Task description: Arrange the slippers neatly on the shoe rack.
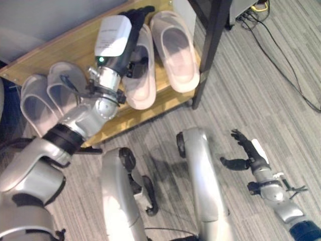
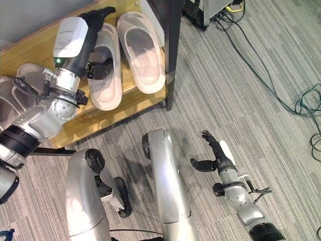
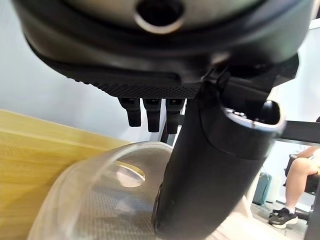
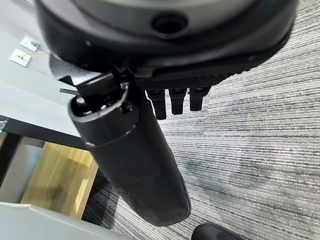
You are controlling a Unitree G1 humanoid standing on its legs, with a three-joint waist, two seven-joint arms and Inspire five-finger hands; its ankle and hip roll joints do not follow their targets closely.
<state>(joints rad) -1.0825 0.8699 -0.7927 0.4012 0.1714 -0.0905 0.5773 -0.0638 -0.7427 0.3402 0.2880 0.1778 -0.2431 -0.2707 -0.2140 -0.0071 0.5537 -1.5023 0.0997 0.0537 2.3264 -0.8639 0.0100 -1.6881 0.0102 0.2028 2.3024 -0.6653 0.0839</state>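
Note:
A wooden shoe rack carries two pairs of slippers. The pale pink pair lies at its right end: one slipper lies free. The other lies under my left hand. That hand's fingers stretch straight past the slipper's toe, and its thumb rests by the strap, at the slipper's opening. A grey pair lies side by side at the left end. My right hand hangs open and holds nothing, low over the carpet at the lower right.
A black table leg stands against the rack's right end. Cables trail over the grey carpet at the upper right. A seated person's leg and shoe appear in the distance of the left wrist view.

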